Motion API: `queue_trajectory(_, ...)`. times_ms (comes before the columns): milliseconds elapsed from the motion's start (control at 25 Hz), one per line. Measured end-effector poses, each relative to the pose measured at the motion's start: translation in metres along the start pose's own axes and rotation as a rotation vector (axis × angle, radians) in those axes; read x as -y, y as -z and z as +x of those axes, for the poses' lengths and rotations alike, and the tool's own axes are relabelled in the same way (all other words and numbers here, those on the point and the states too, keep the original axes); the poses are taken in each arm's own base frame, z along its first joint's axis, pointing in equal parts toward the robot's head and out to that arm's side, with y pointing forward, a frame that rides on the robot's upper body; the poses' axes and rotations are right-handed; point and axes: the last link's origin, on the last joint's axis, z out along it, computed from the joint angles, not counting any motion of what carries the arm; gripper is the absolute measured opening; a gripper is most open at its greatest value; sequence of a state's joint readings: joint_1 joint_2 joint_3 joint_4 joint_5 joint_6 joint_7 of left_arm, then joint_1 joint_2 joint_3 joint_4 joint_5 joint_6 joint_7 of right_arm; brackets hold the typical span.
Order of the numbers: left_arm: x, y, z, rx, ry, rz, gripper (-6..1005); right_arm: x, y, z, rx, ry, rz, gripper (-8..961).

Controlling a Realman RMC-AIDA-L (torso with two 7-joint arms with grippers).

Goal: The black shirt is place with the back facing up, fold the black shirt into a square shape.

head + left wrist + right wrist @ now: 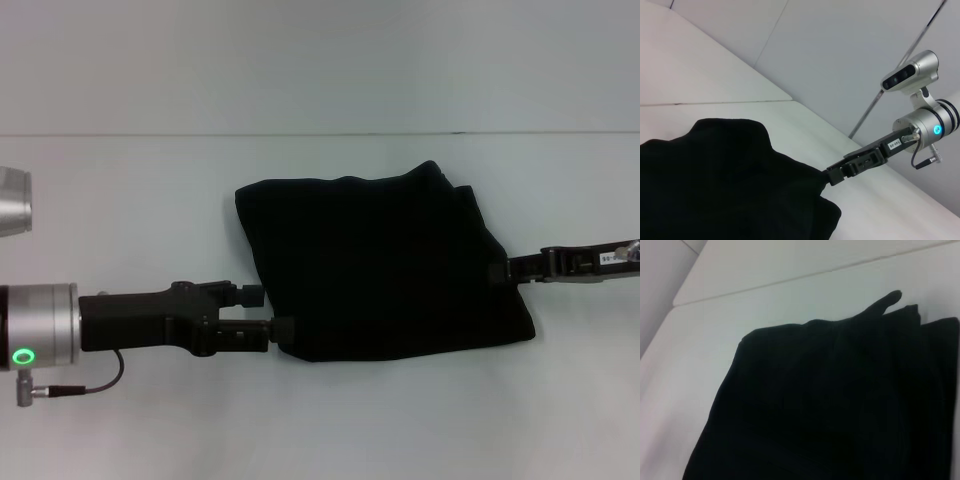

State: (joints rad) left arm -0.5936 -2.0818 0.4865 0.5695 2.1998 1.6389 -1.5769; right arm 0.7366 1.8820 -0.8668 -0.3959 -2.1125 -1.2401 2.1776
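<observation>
From left wrist: right gripper (826,177) touching black shirt (725,185) edge.

Black shirt (385,270): soft matt cloth. Table (120,220): smooth, pale, matt.

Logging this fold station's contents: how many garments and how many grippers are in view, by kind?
Garments: 1, the black shirt, folded on the white table.
Grippers: 2, the left gripper at the shirt's left edge, the right gripper at its right edge.
Total: 3.
</observation>
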Motion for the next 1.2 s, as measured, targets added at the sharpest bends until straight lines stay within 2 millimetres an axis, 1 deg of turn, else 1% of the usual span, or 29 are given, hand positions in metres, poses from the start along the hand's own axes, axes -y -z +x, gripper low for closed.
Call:
queue_trajectory(280,0.0,0.0,0.001,0.0,-0.001,0.0,883,-0.002,-0.003,-0.003,0.007,0.008,0.004,465)
queue_trajectory(440,0.0,-0.001,0.001,0.0,0.0,0.0,883,-0.001,-0.008,-0.004,0.021,0.011,0.023,393)
queue_trajectory(600,0.0,-0.001,0.001,0.0,-0.001,0.0,884,-0.005,-0.014,-0.003,0.018,0.034,0.02,339)
queue_trajectory(800,0.001,-0.001,0.001,0.0,-0.001,0.001,883,-0.007,-0.014,0.001,0.009,0.068,0.001,262)
queue_trajectory(920,0.001,-0.001,0.001,0.0,-0.001,0.002,883,-0.008,-0.009,0.005,0.011,0.078,-0.033,216)
queue_trajectory(1040,0.001,-0.002,0.002,0.001,-0.002,0.0,884,-0.01,0.0,0.005,0.026,0.088,-0.07,170)
queue_trajectory(1200,0.0,-0.002,0.002,0.002,-0.002,-0.003,884,-0.012,0.016,0.003,0.05,0.094,-0.112,61)
